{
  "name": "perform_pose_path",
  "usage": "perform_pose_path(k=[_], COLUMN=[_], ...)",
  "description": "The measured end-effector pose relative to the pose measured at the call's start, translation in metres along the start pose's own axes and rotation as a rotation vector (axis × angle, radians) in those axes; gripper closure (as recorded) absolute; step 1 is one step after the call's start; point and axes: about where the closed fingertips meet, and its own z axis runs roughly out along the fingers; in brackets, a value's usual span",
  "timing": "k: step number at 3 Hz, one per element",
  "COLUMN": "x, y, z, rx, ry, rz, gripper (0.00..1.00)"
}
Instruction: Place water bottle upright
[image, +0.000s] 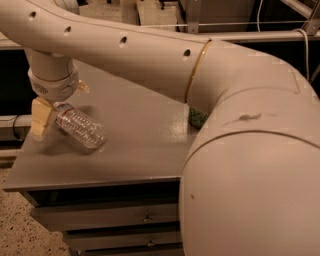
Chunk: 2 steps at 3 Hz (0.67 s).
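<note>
Gripper was closing on the tilted water bottle at its cap end. Uprighting was still to come; the base then needed swinging beneath.

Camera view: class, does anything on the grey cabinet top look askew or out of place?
Yes. The water bottle leans at a slant, not upright: neck end at the gripper near the left edge of the cabinet top, base end lower.
</note>
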Motion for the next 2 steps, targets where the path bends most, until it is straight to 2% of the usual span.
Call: perform_pose_path(k=[2], x=[-0.0012], y=[-0.0021], z=[0.0056], rx=[0.080], ry=[0.039], rz=[0.097], gripper=[0.45])
